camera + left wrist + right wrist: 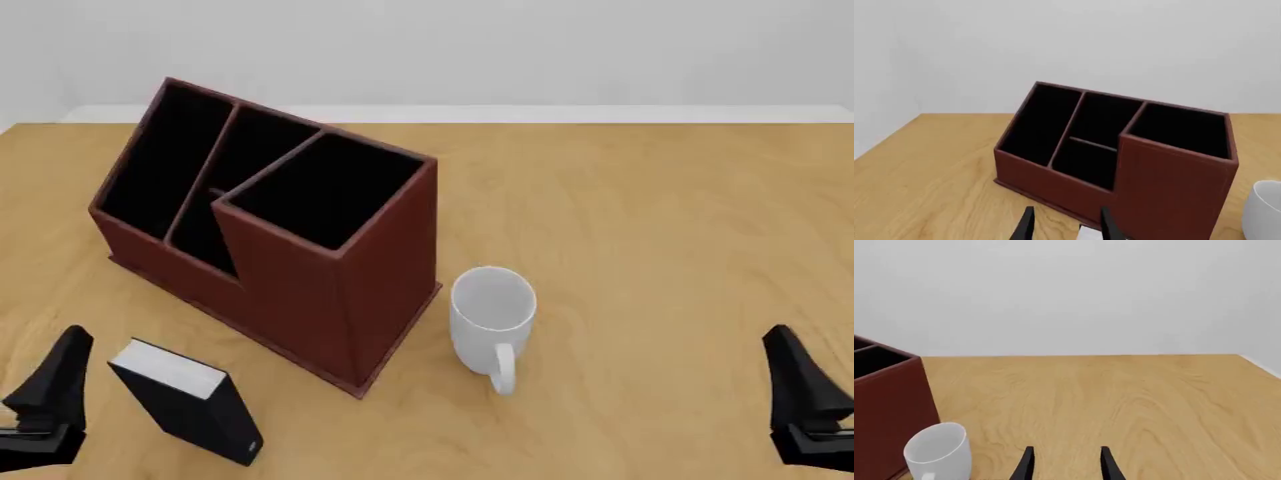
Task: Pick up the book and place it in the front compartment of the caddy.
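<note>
The book (187,400), black with white page edges, stands upright on the table near the front left, just in front of the caddy (334,290). The caddy is a dark red-brown box with black-lined compartments, set at an angle on the left half of the table; it fills the left wrist view (1167,185). A white sliver of the book (1087,232) shows between my left fingers. My left gripper (1066,225) is open, low at the front left edge (47,395), just left of the book. My right gripper (1066,464) is open, at the front right (801,400), holding nothing.
A white mug (491,315) stands upright just right of the caddy's near corner, handle toward me; it also shows in the right wrist view (937,450) and left wrist view (1262,207). The wooden table (641,220) stretches bare to the right. A white wall lies behind.
</note>
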Action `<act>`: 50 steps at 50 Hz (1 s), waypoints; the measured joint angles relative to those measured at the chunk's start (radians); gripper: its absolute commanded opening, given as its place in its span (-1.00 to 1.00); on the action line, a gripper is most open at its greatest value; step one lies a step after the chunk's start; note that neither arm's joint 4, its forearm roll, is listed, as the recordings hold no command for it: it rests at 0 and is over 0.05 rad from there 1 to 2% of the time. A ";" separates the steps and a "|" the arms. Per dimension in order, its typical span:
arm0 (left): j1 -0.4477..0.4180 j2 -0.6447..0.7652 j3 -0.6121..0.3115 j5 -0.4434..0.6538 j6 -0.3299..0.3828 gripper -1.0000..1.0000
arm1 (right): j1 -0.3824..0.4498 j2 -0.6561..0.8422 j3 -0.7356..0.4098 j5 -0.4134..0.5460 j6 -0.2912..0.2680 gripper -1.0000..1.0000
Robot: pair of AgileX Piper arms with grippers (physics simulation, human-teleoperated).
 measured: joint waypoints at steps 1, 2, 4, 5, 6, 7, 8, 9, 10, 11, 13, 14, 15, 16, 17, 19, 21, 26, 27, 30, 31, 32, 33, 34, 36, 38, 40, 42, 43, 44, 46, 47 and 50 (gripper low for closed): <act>0.000 -0.001 -0.001 0.001 0.000 1.00 | 0.002 0.001 0.000 0.000 -0.001 1.00; 0.001 -0.002 -0.002 0.002 0.000 1.00 | 0.005 0.003 -0.001 0.000 -0.002 1.00; 0.003 -0.005 -0.004 0.004 -0.001 1.00 | 0.012 0.005 -0.005 0.000 -0.006 1.00; 0.004 -0.005 -0.006 0.005 -0.003 1.00 | 0.017 0.006 -0.008 0.002 -0.008 1.00; 0.003 -0.006 -0.008 0.006 -0.006 1.00 | 0.021 0.007 -0.012 0.004 -0.012 1.00; 0.002 -0.007 -0.010 0.007 -0.008 1.00 | 0.027 0.007 -0.017 0.008 -0.016 1.00; 0.004 -0.008 -0.013 0.009 -0.008 1.00 | 0.034 0.008 -0.024 0.013 -0.021 1.00; 0.005 -0.008 -0.015 0.010 -0.009 1.00 | 0.041 0.009 -0.032 0.018 -0.027 1.00; 0.006 -0.009 -0.018 0.012 -0.010 1.00 | 0.048 0.010 -0.039 0.023 -0.032 1.00; 0.007 -0.009 -0.021 0.014 -0.011 1.00 | 0.055 0.011 -0.047 0.028 -0.036 1.00; 0.010 -0.010 -0.026 0.017 -0.013 1.00 | 0.071 0.015 -0.063 0.037 -0.045 1.00; 0.011 -0.011 -0.029 0.019 -0.013 1.00 | 0.080 0.017 -0.072 0.041 -0.051 1.00; 0.013 -0.011 -0.032 0.021 -0.013 1.00 | 0.089 0.020 -0.080 0.046 -0.056 1.00; 0.014 -0.011 -0.034 0.023 -0.014 1.00 | 0.099 0.023 -0.089 0.049 -0.060 1.00; 0.016 -0.012 -0.037 0.024 -0.014 1.00 | 0.109 0.027 -0.098 0.052 -0.064 1.00; 0.020 -0.012 -0.042 0.028 -0.015 1.00 | 0.129 0.035 -0.117 0.057 -0.072 1.00; 0.024 -0.013 -0.047 0.032 -0.014 1.00 | 0.152 0.047 -0.134 0.060 -0.079 1.00; 0.035 -0.014 -0.059 0.042 -0.013 1.00 | 0.221 0.090 -0.176 0.052 -0.086 1.00; 0.037 -0.014 -0.061 0.044 -0.013 1.00 | 0.238 0.101 -0.184 0.048 -0.087 1.00; 0.044 -0.014 -0.069 0.050 -0.012 1.00 | 0.290 0.139 -0.208 0.032 -0.088 1.00; 0.046 -0.014 -0.071 0.052 -0.012 1.00 | 0.308 0.152 -0.216 0.026 -0.087 1.00; 0.048 -0.014 -0.074 0.054 -0.011 1.00 | 0.328 0.166 -0.225 0.020 -0.087 1.00; 0.050 -0.014 -0.076 0.056 -0.011 1.00 | 0.347 0.180 -0.234 0.013 -0.086 1.00; 0.052 -0.014 -0.077 0.057 -0.011 1.00 | 0.365 0.193 -0.243 0.008 -0.085 1.00; 0.053 -0.014 -0.079 0.059 -0.013 1.00 | 0.404 0.220 -0.260 -0.005 -0.083 1.00; 0.054 -0.015 -0.079 0.060 -0.014 1.00 | 0.443 0.245 -0.277 -0.016 -0.080 1.00; 0.055 -0.015 -0.078 0.060 -0.015 1.00 | 0.480 0.269 -0.294 -0.026 -0.077 1.00; 0.056 -0.015 -0.078 0.059 -0.016 1.00 | 0.515 0.291 -0.309 -0.036 -0.075 1.00; 0.057 -0.015 -0.078 0.059 -0.018 1.00 | 0.532 0.301 -0.317 -0.040 -0.075 1.00; 0.058 -0.015 -0.077 0.059 -0.019 1.00 | 0.549 0.311 -0.325 -0.044 -0.073 1.00; 0.061 -0.015 -0.076 0.058 -0.022 1.00 | 0.583 0.329 -0.339 -0.052 -0.068 1.00; 0.062 -0.015 -0.075 0.057 -0.024 1.00 | 0.599 0.338 -0.346 -0.056 -0.066 1.00; 0.065 -0.015 -0.073 0.054 -0.028 1.00 | 0.644 0.362 -0.367 -0.066 -0.060 1.00</act>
